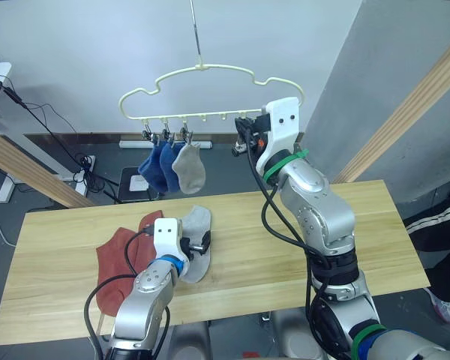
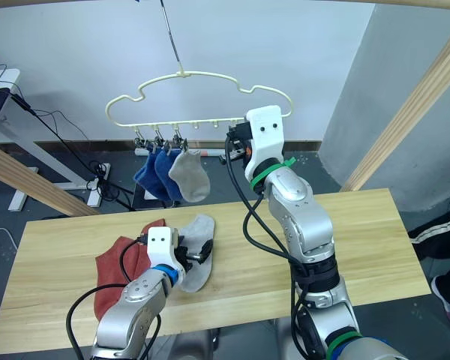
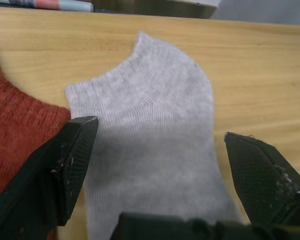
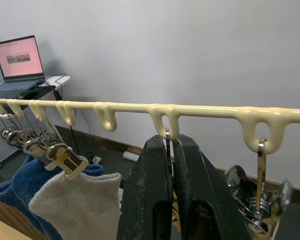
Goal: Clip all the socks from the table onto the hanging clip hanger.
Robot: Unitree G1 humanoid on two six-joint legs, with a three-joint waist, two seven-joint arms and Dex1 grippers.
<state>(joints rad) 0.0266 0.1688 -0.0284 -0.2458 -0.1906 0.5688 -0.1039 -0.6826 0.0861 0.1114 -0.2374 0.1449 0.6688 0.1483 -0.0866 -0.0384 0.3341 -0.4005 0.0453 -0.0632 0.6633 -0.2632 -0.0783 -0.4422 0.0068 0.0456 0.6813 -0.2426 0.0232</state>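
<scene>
Socks hang from the clip hanger (image 1: 202, 94), a pale-yellow wire frame with a wavy outline on a metal hook: two blue socks (image 1: 159, 166) and one light grey sock (image 1: 189, 166), each clipped at the hanger's left end. On the table (image 1: 285, 259) of pale wood lie the others: a second light grey sock (image 3: 150, 140) flat near the middle, with the rust-red socks (image 1: 118, 262) bunched just beside it on the robot's left. The left gripper (image 3: 160, 165) hovers low over the grey sock on the table, its two black fingers spread wide apart to either side of the sock and holding nothing. The right gripper (image 4: 171, 190) is raised to the hanger's bar, its fingers pressed together around a metal clip (image 4: 168, 150) that hangs from one of the hanger's loops. A laptop (image 4: 19, 62) stands open in the background; its screen shows a picture, but no writing on it can be read.
</scene>
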